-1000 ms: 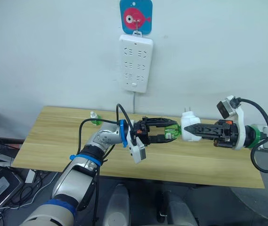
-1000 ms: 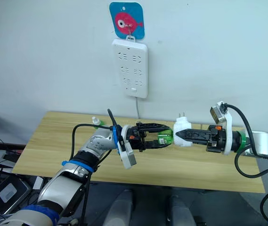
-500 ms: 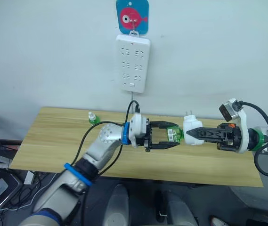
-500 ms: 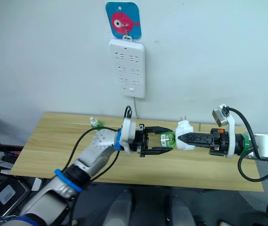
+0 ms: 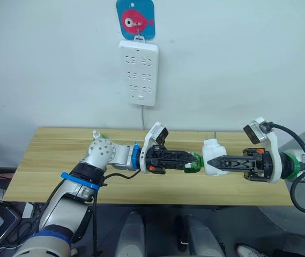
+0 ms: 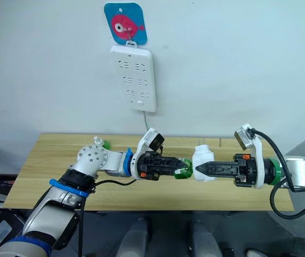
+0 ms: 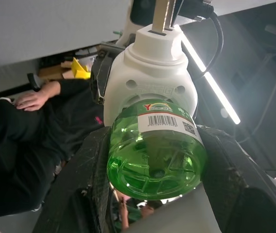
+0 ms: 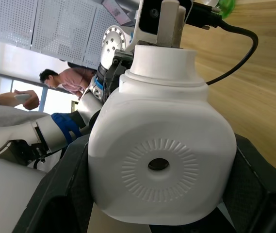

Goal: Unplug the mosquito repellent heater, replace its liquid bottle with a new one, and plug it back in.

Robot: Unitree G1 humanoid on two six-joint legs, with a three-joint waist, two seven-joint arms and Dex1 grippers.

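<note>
A: Centre frame, above the bench (image 5: 45, 160): the right claw (image 5: 212, 164) is clamped on the mosquito repellent heater (image 5: 212, 156), unplugged, well below the power strip (image 5: 138, 72) up top.

B: And the left claw (image 5: 191, 160) is clamped round the green liquid bottle (image 7: 153, 150), its neck seated in the heater's underside.

A: So we're mid bottle swap, I'd say. Coming out or going in, I can't tell.

B: Either way the next move calls for a twist along the shared axis, heater held steady. A second bottle (image 5: 95, 135) stands at the bench's left.

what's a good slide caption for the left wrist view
Left jaws grip the green bottle seated in the white heater.
</note>
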